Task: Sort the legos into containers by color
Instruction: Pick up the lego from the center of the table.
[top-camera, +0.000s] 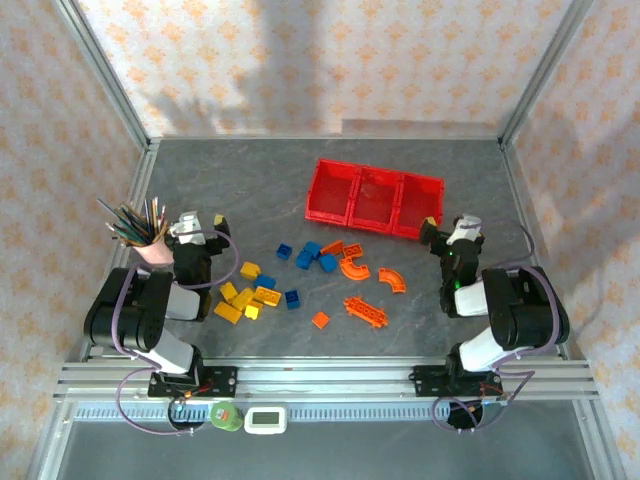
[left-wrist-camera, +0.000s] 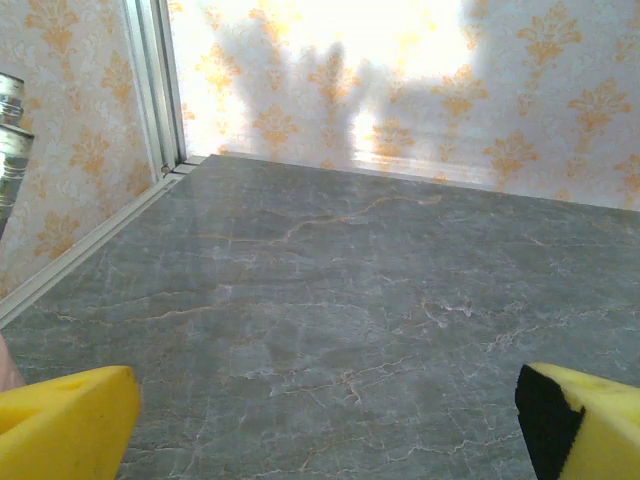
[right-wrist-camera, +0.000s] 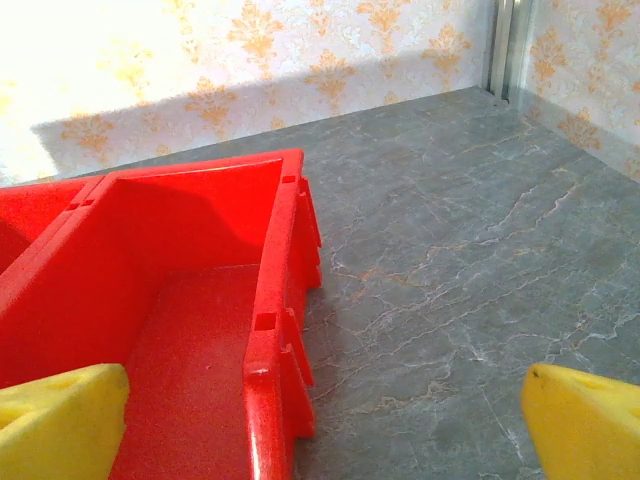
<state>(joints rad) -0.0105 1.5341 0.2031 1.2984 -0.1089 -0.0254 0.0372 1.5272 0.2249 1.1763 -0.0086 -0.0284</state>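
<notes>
The legos lie loose on the grey table between the arms: a yellow cluster (top-camera: 245, 295), blue bricks (top-camera: 312, 256), and orange arches and plates (top-camera: 352, 266). The red containers (top-camera: 375, 198) stand behind them as three joined bins, all empty as far as I can see. My left gripper (top-camera: 197, 224) is open at the left, left of the yellow cluster, with only bare table between its yellow fingertips (left-wrist-camera: 62, 425). My right gripper (top-camera: 456, 230) is open beside the tray's right end. The right bin's wall (right-wrist-camera: 272, 300) lies between its yellow fingertips (right-wrist-camera: 585, 415), and nothing is held.
A pink cup (top-camera: 152, 254) of colored pencils (top-camera: 133, 220) stands right beside my left arm. Metal frame posts and patterned walls close the table in on three sides. A strip of open table runs to the right of the red tray (right-wrist-camera: 450, 250).
</notes>
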